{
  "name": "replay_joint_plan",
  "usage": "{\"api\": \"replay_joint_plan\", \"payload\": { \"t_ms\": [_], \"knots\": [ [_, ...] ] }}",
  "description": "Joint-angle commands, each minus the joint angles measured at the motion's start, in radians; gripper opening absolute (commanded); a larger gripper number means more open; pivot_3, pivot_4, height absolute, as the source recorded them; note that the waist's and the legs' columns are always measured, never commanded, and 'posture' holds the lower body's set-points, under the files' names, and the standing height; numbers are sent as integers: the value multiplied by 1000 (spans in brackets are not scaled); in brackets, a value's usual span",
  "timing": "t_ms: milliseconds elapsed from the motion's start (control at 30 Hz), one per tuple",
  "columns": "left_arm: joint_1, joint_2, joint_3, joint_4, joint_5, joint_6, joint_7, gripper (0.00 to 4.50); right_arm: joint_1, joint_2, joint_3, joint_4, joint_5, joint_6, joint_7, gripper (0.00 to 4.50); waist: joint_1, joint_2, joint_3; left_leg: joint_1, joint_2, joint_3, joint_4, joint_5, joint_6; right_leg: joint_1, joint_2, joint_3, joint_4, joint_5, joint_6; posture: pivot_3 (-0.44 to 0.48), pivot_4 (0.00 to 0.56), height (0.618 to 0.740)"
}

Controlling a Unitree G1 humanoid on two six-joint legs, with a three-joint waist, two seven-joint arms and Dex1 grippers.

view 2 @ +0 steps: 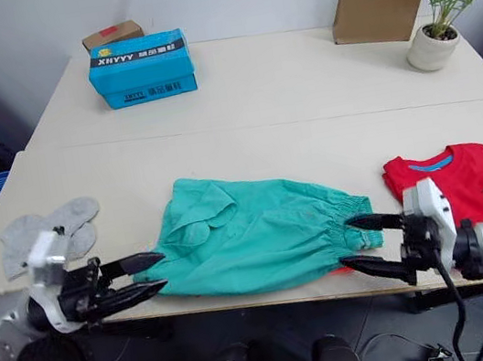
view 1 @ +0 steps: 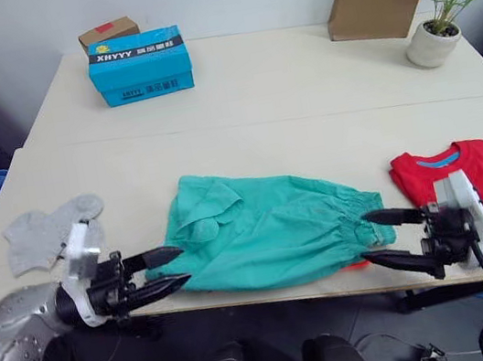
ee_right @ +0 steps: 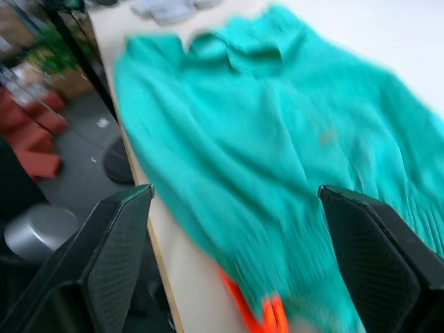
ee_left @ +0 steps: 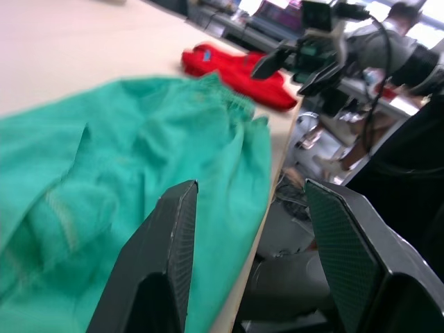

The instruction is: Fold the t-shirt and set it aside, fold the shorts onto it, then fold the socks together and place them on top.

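1. The shorts [view 1: 269, 231] lie spread out at the middle of the table's front edge, with the waistband toward the right and a little of the orange-red drawstring [ee_right: 260, 312] at the edge.
2. The t-shirt [view 1: 468, 175] already lies folded near the front right corner of the table [view 1: 279, 72], so I judge the step in hand is folding the shorts.
3. The socks [view 1: 51, 233] lie unfolded near the front left corner, well apart from the t-shirt.
4. The left gripper [view 1: 169, 271] is at the left end of the shorts, its two fingers spread; it seems not yet closed on the cloth, though the wrist view is unclear.
5. The right gripper [view 1: 385, 235] is at the waistband end, also spread and holding nothing.
6. The next move calls for both grippers to pinch their ends at the front edge and fold the shorts over.
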Motion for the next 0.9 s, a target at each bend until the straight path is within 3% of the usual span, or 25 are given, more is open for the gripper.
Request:
{"api": "replay_joint_plan", "payload": {
  "t_ms": [33,167,233,300,333,400,500,667,900],
  "knots": [
    [-135,-44,-85,65,27,0,43,1970,-97,86,59,-30,-16,-5,-102,2951,4,0,0,0,0,0,-1,0,-1,0,0,0,0,0,0,0,150,740],
    [-269,-101,-264,140,205,-96,40,728,-185,190,220,11,-214,-107,-168,1545,6,-1,-1,-1,-2,2,-4,2,-3,-4,1,1,2,2,3,0,150,740],
    [-338,-177,-434,221,387,-222,60,85,-221,272,328,77,-356,-197,-233,797,6,-2,-1,-1,-3,5,-9,3,-1,-6,1,2,3,2,3,0,150,740],
    [-401,-285,-567,296,522,-319,109,0,-227,300,454,169,-552,-342,-264,144,15,-2,-2,0,-3,7,-11,7,2,-7,3,1,3,2,4,0,150,740],
    [-423,-327,-594,324,556,-349,127,0,-223,290,500,215,-640,-414,-263,56,22,-2,-2,-1,-3,8,-10,8,2,-7,9,-2,3,2,4,0,150,740],
    [-451,-374,-607,384,622,-392,177,0,-213,328,453,258,-651,-466,-326,56,24,-3,-2,-3,-4,10,-10,9,4,-9,9,-1,4,2,5,0,150,740],
    [-458,-377,-596,443,678,-429,220,0,-218,342,399,293,-652,-505,-366,56,11,-4,-2,-4,-2,12,-9,9,4,-11,10,0,4,3,6,0,150,740],
    [-432,-379,-527,487,732,-446,341,0,-170,357,344,309,-627,-534,-379,56,2,-3,-2,-1,-1,7,-10,12,3,-10,3,3,5,3,3,0,150,740],
    [-388,-412,-373,568,711,-514,475,0,-92,368,322,291,-585,-589,-349,56,0,-4,-2,-1,-1,7,-10,11,3,-9,2,3,7,3,3,0,150,740]
  ]
}}
